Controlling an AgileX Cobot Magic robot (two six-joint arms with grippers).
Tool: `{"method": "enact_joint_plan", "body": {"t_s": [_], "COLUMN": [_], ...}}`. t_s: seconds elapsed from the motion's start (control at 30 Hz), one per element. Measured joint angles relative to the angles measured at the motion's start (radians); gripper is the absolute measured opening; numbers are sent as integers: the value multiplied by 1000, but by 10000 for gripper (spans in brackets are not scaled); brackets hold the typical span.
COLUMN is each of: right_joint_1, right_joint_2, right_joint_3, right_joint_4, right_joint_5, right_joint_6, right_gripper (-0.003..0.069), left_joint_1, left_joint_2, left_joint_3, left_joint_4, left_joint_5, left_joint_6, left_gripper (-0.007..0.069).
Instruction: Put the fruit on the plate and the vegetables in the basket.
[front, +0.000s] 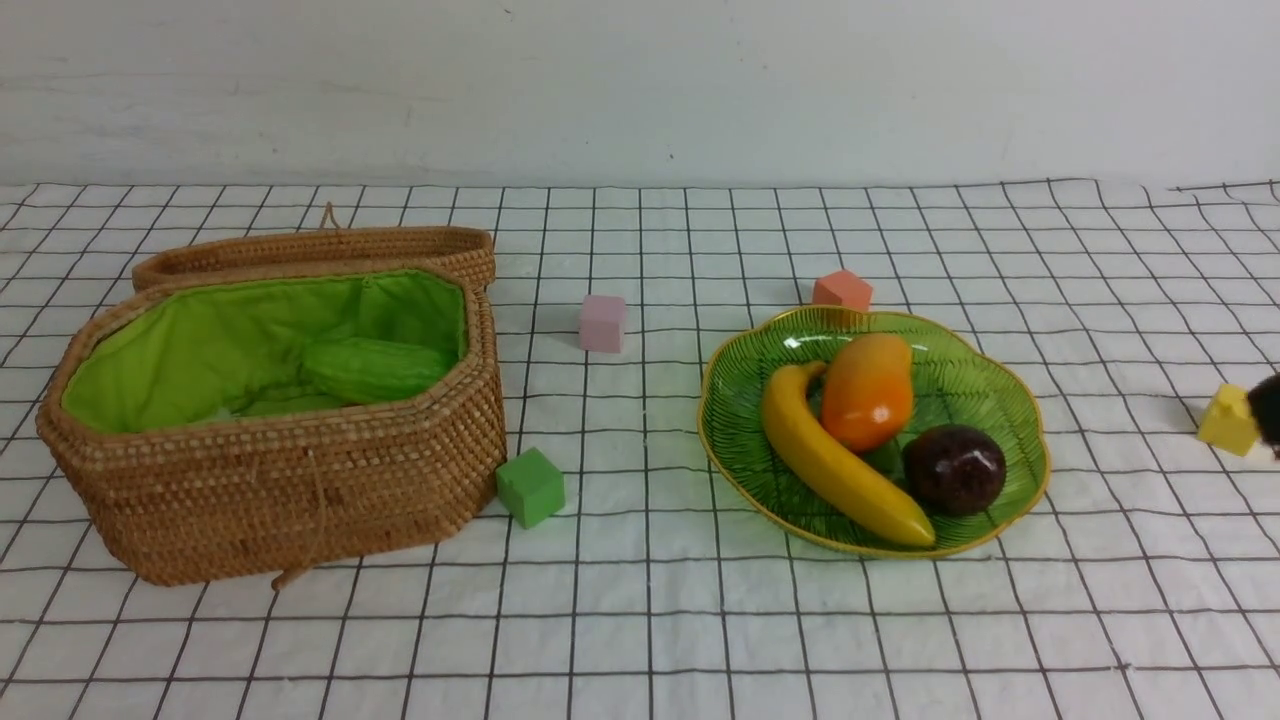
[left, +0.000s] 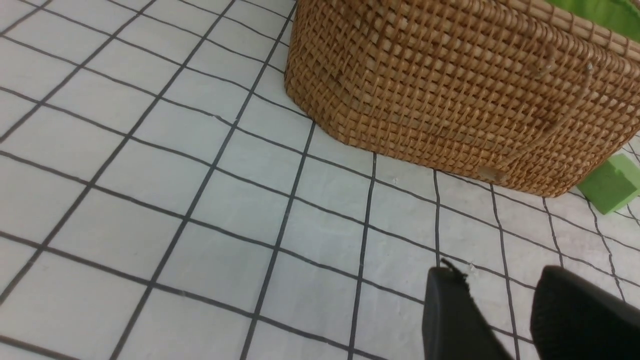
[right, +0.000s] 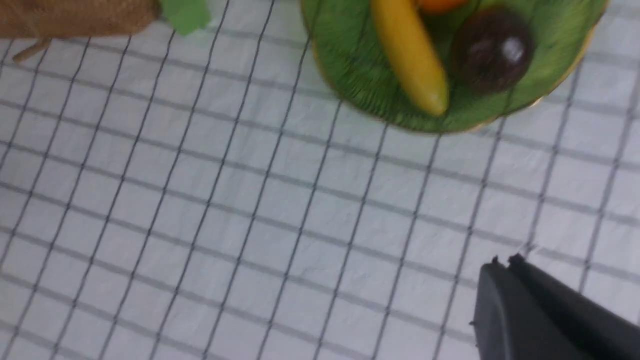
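Note:
The green plate (front: 965, 385) holds the fruit: an orange-yellow mango (front: 868, 390), a yellow banana (front: 835, 460) and a dark purple-brown ball (front: 955, 468). The open wicker basket (front: 290, 490) on the left has a pale green gourd (front: 375, 368) lying on its green lining. My left gripper (left: 497, 275) hovers open and empty over the cloth, close to the basket's wall (left: 450, 85). My right gripper (right: 502, 262) is shut on nothing above the cloth in front of the plate (right: 350, 65), where the banana (right: 410, 55) and dark ball (right: 492, 47) show.
The basket's lid (front: 320, 250) lies behind the basket. Small cubes sit on the checked cloth: pink (front: 602, 323), orange (front: 842, 290), green (front: 530, 486) by the basket's corner, and yellow (front: 1228, 420) at the right edge beside a dark arm part (front: 1268, 408).

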Motion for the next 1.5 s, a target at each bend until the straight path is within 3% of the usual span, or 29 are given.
{"method": "enact_joint_plan", "body": {"t_s": [0.13, 0.2, 0.27, 0.33, 0.47, 0.6, 0.97, 1.5], "right_joint_1": [-20, -77, -101, -163, -222, -237, -239, -239], "right_joint_2": [-241, -469, -545, -733, -922, -987, -990, -990], "right_joint_3": [151, 378, 462, 677, 978, 1169, 1218, 1218], "right_joint_4": [-112, -248, -299, -408, -489, -508, -437, -432], "right_joint_5": [-262, -457, -513, -629, -723, -753, -741, -741], "right_joint_6": [13, 126, 182, 326, 446, 463, 349, 347], "right_gripper": [-3, -2, -1, 0, 4, 6, 15, 22], "left_joint_1": [0, 0, 0, 0, 0, 0, 0, 0], "left_joint_2": [0, 0, 0, 0, 0, 0, 0, 0], "left_joint_3": [0, 0, 0, 0, 0, 0, 0, 0], "left_joint_4": [0, 0, 0, 0, 0, 0, 0, 0], "left_joint_5": [0, 0, 0, 0, 0, 0, 0, 0], "left_joint_6": [0, 0, 0, 0, 0, 0, 0, 0], "left_gripper": [239, 239, 239, 239, 239, 239, 239, 239]}}
